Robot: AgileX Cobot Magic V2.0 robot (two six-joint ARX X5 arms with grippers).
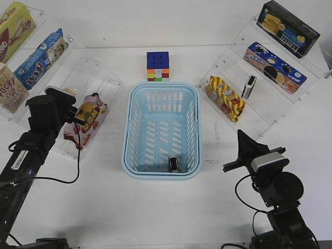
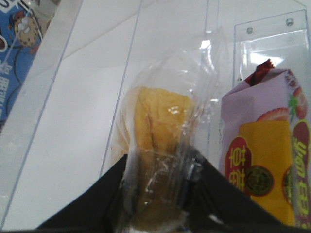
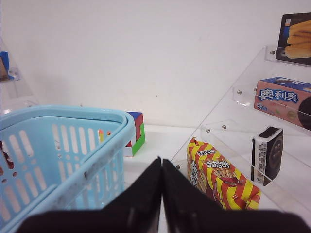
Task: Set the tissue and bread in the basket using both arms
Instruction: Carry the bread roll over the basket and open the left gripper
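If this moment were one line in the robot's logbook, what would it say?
left gripper: shut on bread at shelf | right gripper: shut, empty | tissue: in basket

Far-left red-and-cream box (image 1: 11, 88): "POPCORN"
Pink-and-blue cookie box (image 3: 285, 101) on right shelf: "奥利奥"
Yellow-red striped snack bag (image 3: 221, 176), right: small top print, unreadable
Pink strawberry bag (image 2: 272, 160), left: round yellow-on-red Chinese characters, unclear

This looks like a robotics lab dressed up as a mock shop. A plain white table (image 1: 166, 207) carries clear acrylic display shelves (image 1: 290, 98) at ten and two o'clock, stocked with boxed biscuits (image 1: 274, 67) and snack bags (image 1: 224, 98), while a puzzle cube (image 1: 158, 66) sits at twelve o'clock behind the light-blue basket (image 1: 161, 173).
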